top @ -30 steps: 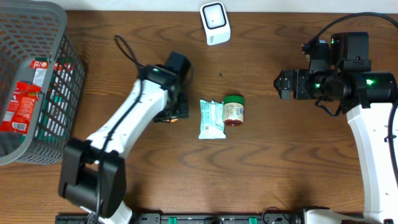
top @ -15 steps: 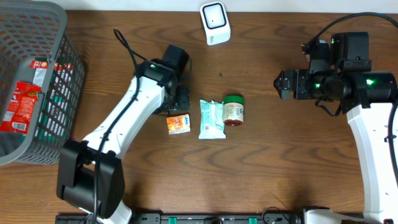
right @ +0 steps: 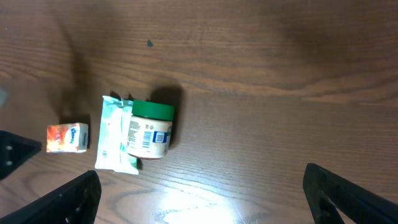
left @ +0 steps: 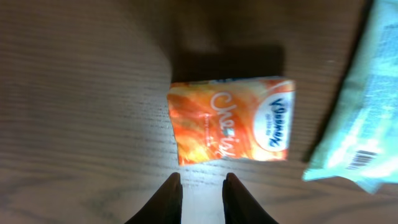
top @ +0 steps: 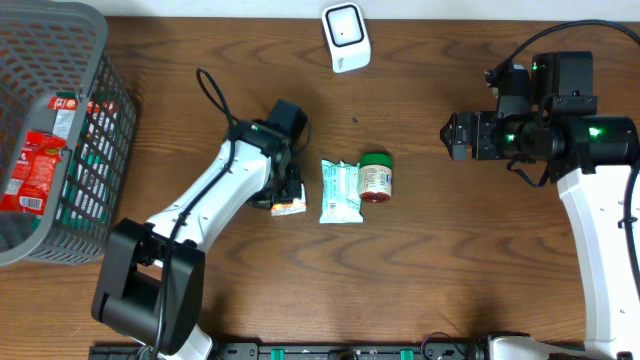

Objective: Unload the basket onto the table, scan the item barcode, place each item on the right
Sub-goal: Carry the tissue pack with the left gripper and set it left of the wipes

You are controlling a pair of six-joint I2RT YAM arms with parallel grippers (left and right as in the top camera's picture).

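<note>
1. Brown wooden table [top: 450, 260] fills the scene, both arms working above it.
2. Grey mesh basket [top: 98, 95] stands well off to the left of the left fingers, red packets inside.
3. Right gripper [right: 202, 196] hangs with its fingers spread wide, holding nothing!
4. Left gripper [left: 200, 186] points down at the table, fingers [left: 169, 194] drawn close with a slim gap, nothing between them.
5. White scanner [top: 346, 37] sits far from both sets of fingers.
6. Teal packet [top: 340, 190] lies flat, off to one side of the left fingers.
7. Green-lidded jar [top: 376, 177] lies touching that packet, ahead of the right fingers.
8. Orange tissue pack [left: 230, 127] lies flat just beyond the left fingertips, not gripped.
</note>
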